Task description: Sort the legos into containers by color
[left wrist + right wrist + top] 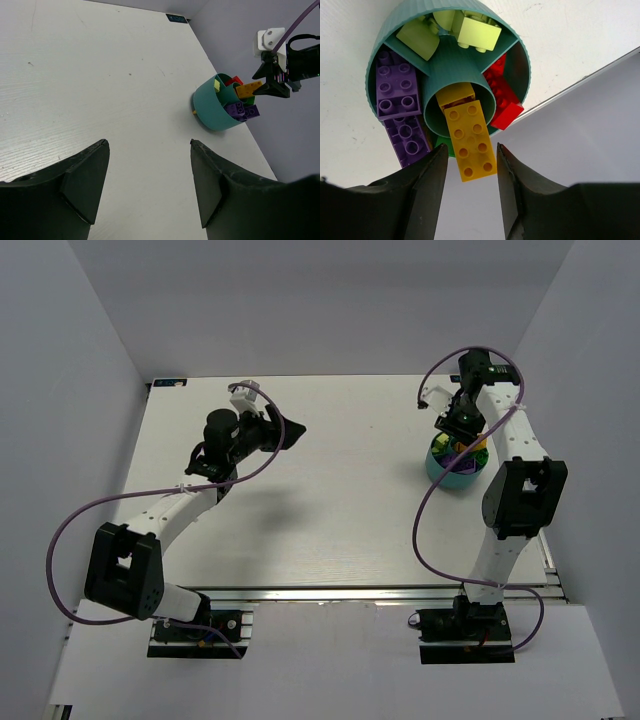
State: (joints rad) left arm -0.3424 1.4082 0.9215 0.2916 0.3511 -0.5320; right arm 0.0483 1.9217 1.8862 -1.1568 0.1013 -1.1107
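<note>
The teal bowl (447,476) stands on the white surface (350,500), and all the bricks that can be seen are inside it. The bowl has compartments around a central cup (445,65). In the right wrist view, two purple bricks (395,90) lie in the compartment left of the cup, lime bricks (477,32) are in the compartment above it, and a red brick (505,100) is in the one to its right. A yellow brick (470,142) stands with one end in the central cup, and its other end sticks out over the bowl's rim. A little green shows just below the cup.

The right gripper (471,150) hangs directly over the bowl. Its two fingers (420,195) are on either side of the free end of the yellow brick and very near to it. I cannot tell whether they press the brick or only stand beside it.

The left gripper (149,145) is well apart from the bowl, to its left in the top view. It is above the bare surface, with its jaws wide apart and nothing between them.
</note>
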